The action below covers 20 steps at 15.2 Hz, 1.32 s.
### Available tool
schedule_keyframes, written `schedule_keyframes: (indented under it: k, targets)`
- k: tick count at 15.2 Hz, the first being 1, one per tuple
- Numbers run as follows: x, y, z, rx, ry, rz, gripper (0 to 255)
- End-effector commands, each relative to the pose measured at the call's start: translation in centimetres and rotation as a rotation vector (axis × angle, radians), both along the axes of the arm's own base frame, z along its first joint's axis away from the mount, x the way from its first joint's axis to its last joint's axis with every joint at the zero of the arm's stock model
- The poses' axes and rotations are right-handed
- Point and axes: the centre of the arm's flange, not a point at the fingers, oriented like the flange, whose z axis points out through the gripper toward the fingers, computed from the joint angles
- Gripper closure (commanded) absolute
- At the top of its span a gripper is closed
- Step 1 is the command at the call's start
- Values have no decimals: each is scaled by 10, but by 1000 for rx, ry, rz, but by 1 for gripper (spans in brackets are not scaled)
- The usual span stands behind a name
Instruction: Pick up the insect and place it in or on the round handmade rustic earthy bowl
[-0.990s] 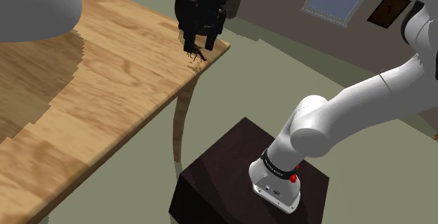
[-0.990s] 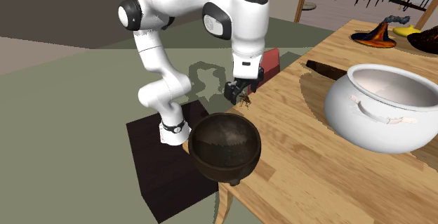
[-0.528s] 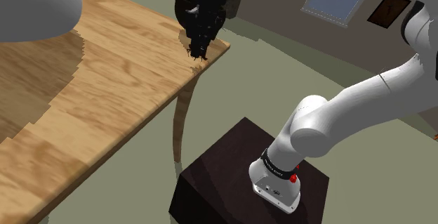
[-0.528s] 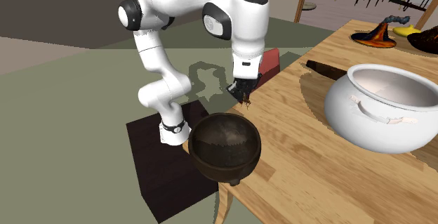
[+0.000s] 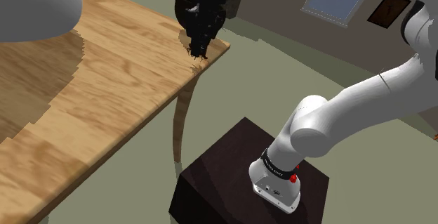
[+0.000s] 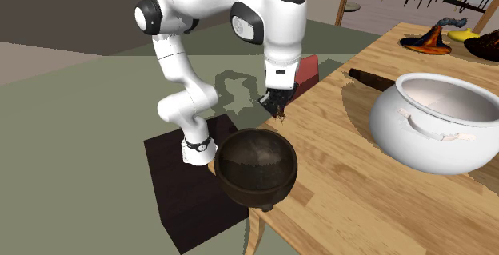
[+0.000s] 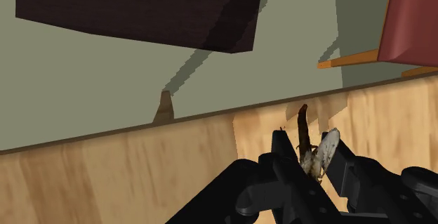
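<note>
The insect, brown with a pale wing, is clasped between my black fingers. My gripper is shut on it just above the wooden table, near the table's edge. The shoulder view has the gripper at the table's far corner with the insect at its tips. Seen from the second exterior view, the gripper hangs over the table's edge with the insect in it, a little beyond the dark round bowl, which sits at the near corner.
A big white pot stands on the table to the second exterior view's right, with dark and orange items further back. A red chair stands beyond the gripper. My dark stand is beside the table's leg.
A second ago the fingers stood apart around the insect; they have since shut on it. The arm has hardly moved over the last half second.
</note>
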Motion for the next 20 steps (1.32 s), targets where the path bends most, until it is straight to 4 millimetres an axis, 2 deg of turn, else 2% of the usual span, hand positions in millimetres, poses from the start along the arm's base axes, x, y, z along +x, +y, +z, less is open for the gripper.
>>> schedule_keyframes:
  k: [1, 20]
  targets:
    - [0, 0, 8, 0, 0, 0, 255]
    - [0, 0, 109, 0, 0, 0, 255]
